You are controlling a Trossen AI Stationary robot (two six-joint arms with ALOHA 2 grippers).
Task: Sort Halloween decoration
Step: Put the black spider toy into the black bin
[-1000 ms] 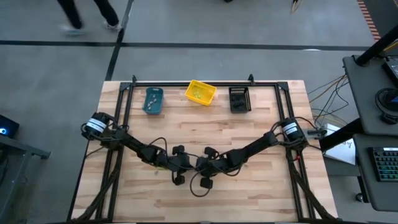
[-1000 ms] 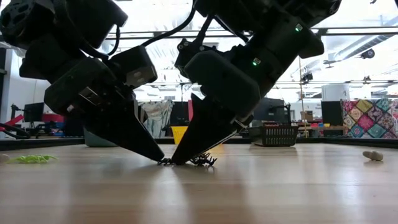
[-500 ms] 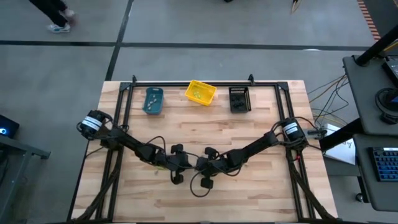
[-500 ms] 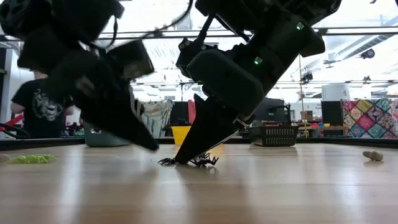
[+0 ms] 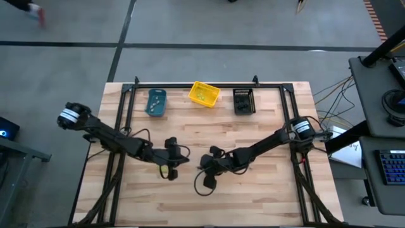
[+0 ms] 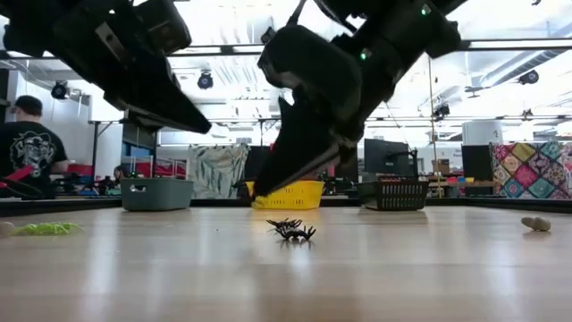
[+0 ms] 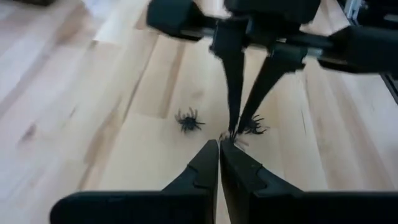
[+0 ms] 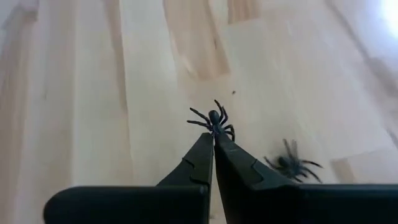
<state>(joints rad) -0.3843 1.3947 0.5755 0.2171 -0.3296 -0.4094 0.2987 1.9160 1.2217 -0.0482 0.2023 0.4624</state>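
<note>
Two black spider trinkets (image 6: 292,230) lie on the wooden table mid-way across; the left wrist view shows them apart (image 7: 186,119) (image 7: 254,126). My right gripper (image 8: 214,138) hangs just above them, shut on a third black spider (image 8: 214,121). My left gripper (image 7: 219,146) is shut and empty, raised and drawn back on the left (image 6: 207,127). A yellow-green trinket (image 6: 45,229) lies at the left and a pale one (image 6: 536,224) at the right, both on the table. My right gripper pinches the black spider at its rear (image 8: 215,132) with the very ends of its two fingers. The fingers slant down from the table's right side. The spider sticks out beyond the tips, legs spread, lifted clear of the table (image 7: 231,134).
Along the far edge stand a teal bin (image 5: 155,101), a yellow bin (image 5: 204,94) and a black bin (image 5: 243,101). A black frame rail (image 5: 190,84) runs behind them. A person (image 6: 31,143) stands in the room beyond the table.
My left gripper has risen and pulled back toward the table's left edge, staying shut. My right gripper has gone up a little, and one black spider has left the table with it; the other two stay lying below.
</note>
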